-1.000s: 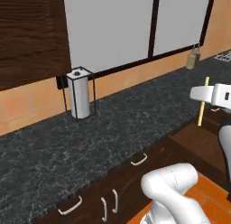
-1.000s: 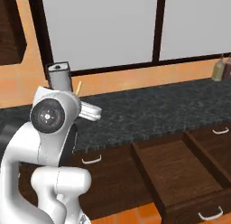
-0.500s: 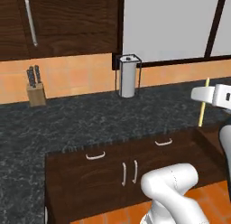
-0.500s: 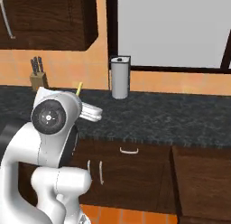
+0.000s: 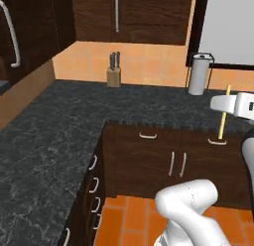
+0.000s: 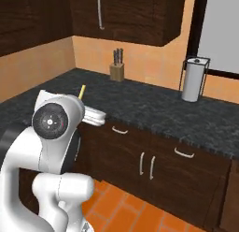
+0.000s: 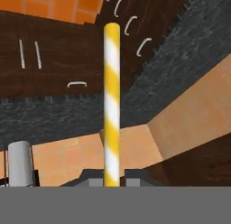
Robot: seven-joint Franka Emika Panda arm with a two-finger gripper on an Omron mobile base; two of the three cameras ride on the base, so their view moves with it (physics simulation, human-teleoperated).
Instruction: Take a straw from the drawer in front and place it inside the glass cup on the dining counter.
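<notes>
Straw [image 7: 112,105] stands clamped between our closed gripper [image 7: 112,179] jaws, running straight up the hand view with yellow and white stripes. In the left base view we see the straw [image 5: 223,112] upright at the right, held by the white hand above the cabinet doors. Since a second ago the whole scene has swung: the open drawers we saw on the right are gone from view, and a corner of the black counter [image 5: 44,136] now faces us, with a knife block [image 5: 114,71] by the far wall and the paper towel roll [image 5: 199,74] moved to the far right. Our arm stays folded high, the hand level. In the right base view only the straw's tip [image 6: 82,91] pokes above the arm's round joint; the rest is hidden.
</notes>
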